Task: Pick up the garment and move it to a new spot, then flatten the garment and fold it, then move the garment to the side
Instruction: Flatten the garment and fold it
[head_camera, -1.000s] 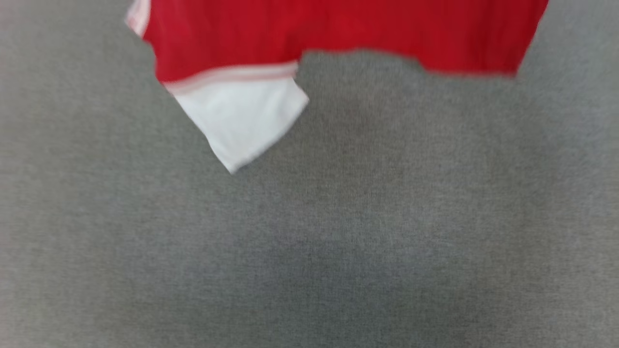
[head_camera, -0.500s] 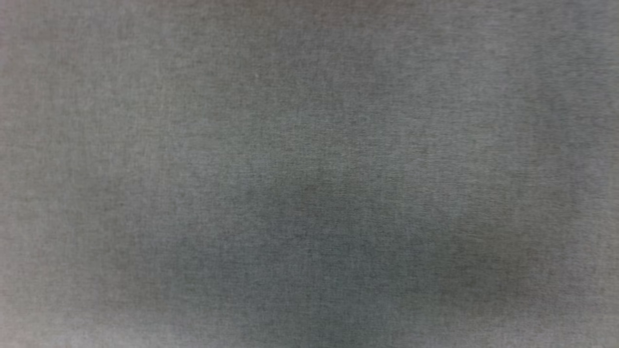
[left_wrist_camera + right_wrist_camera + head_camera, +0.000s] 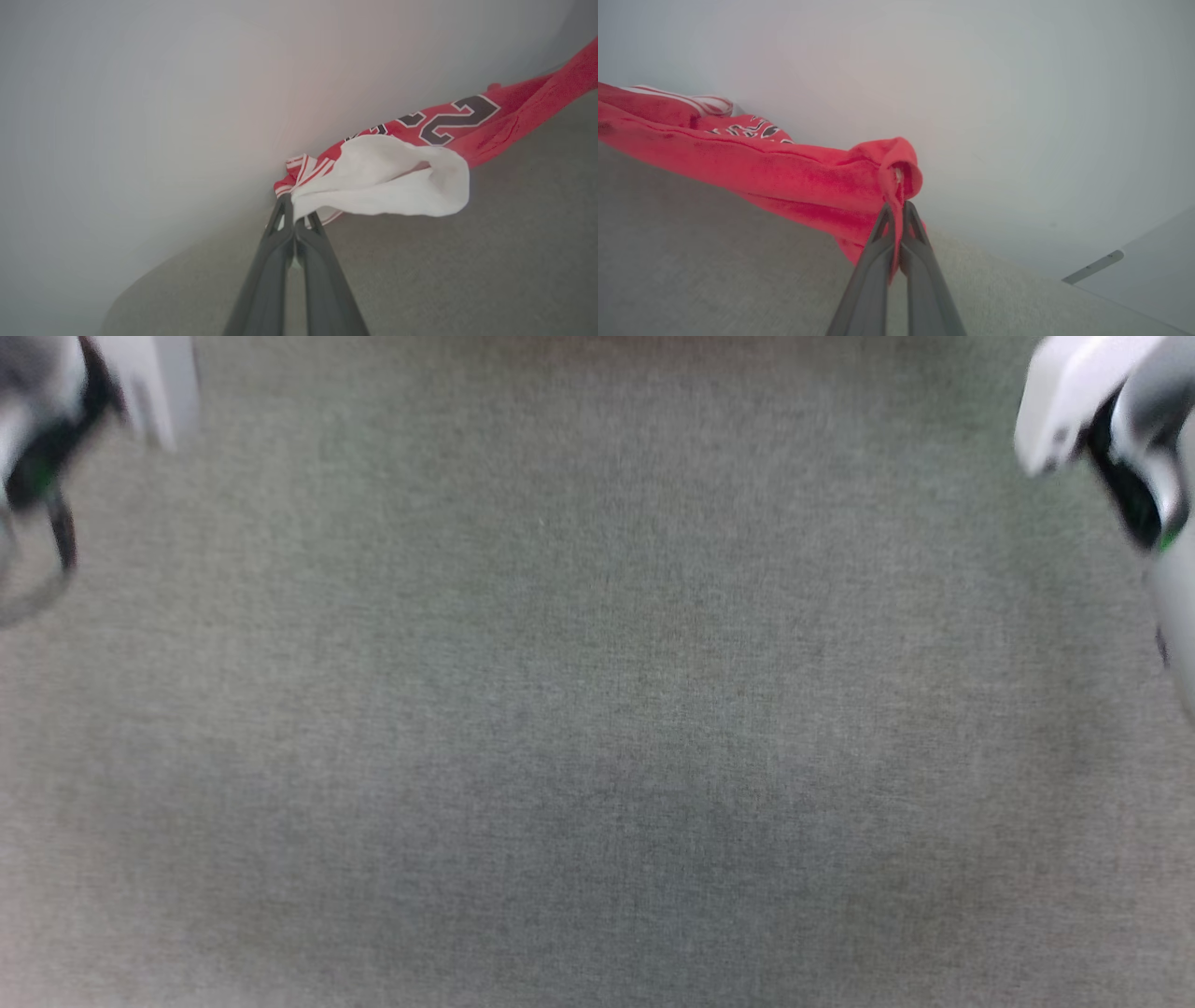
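The garment (image 3: 467,126) is a red jersey with dark numbers, a white sleeve end and striped trim. In the left wrist view my left gripper (image 3: 293,210) is shut on the garment at the edge of the white sleeve. In the right wrist view my right gripper (image 3: 897,212) is shut on a bunched red edge of the garment (image 3: 784,172), which stretches away to the left above the grey surface. In the head view parts of both pale arms show, the left arm (image 3: 56,420) at the top left corner and the right arm (image 3: 1120,439) at the top right.
A grey cloth-covered surface (image 3: 597,709) spreads below the arms. A pale wall (image 3: 1017,93) stands behind the surface in both wrist views. A pale panel with a metal edge (image 3: 1092,267) shows at the lower right of the right wrist view.
The garment has left the top of the head view, which went from showing its red body and white sleeve to bare grey surface. Both arms now show at its top corners.
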